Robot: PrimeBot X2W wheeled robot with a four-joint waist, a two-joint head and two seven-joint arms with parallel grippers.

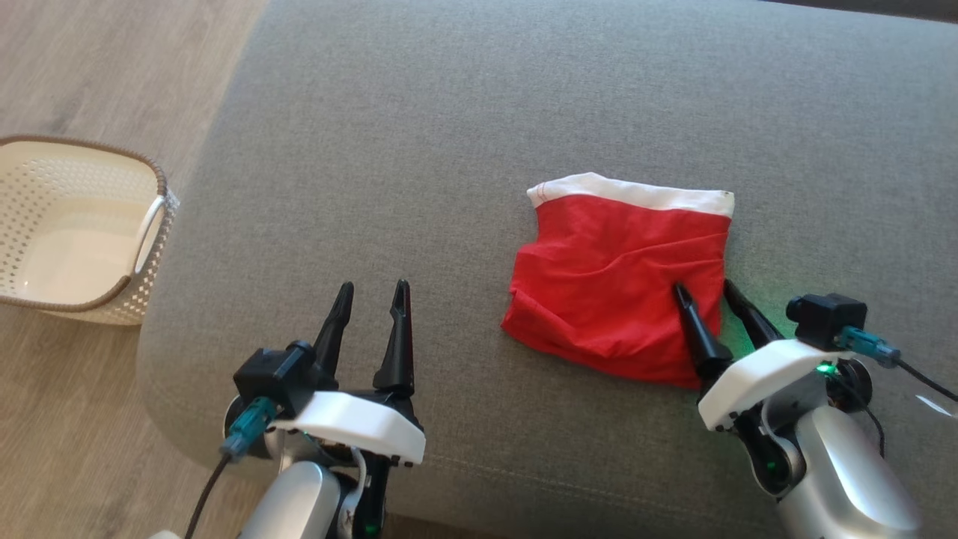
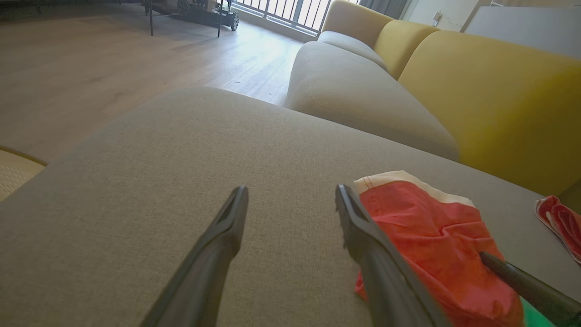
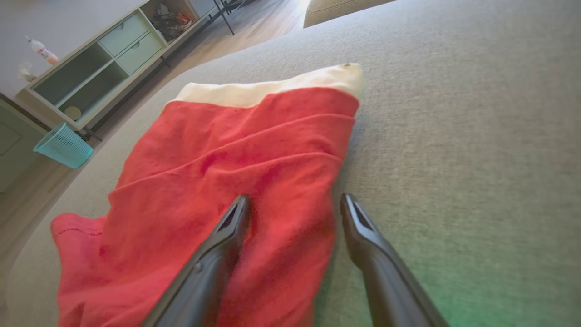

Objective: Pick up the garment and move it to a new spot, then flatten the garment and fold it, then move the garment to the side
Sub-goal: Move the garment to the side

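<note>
Garment (image 1: pixel 621 277): red cloth with a white band (image 1: pixel 636 191) along its far edge. It lies creased in a rough square on the grey sofa seat, right of centre in the head view.
Handling (judged): light, soft and limp. It has no stiffness to keep a shape, so it should sag and drape from any pinch point. It is not fragile, and is likelier to cling to the woven seat than to slide.
Where to grip (judged): an edge or corner, pinching through all layers. The band looks the firmest part, and its two corners suit a two-armed lift. A pinch in the middle would bunch it.
Right gripper (image 1: pixel 702 286): jaws wide apart, holding nothing. They straddle the garment's near right edge, one finger (image 3: pixel 218 254) over the red cloth and the other over bare seat just beside it.
Left gripper (image 1: pixel 374 286): jaws wide apart, holding nothing, over bare seat well apart from the garment.
Sofa seat (image 1: pixel 449 135): grey weave, with a broad bare stretch left of the garment.
Basket (image 1: pixel 161 183): pale and perforated, on the floor by the seat's left end.
Second red cloth (image 2: pixel 560 222): near the seat's right edge in the left wrist view, well apart from the garment.
</note>
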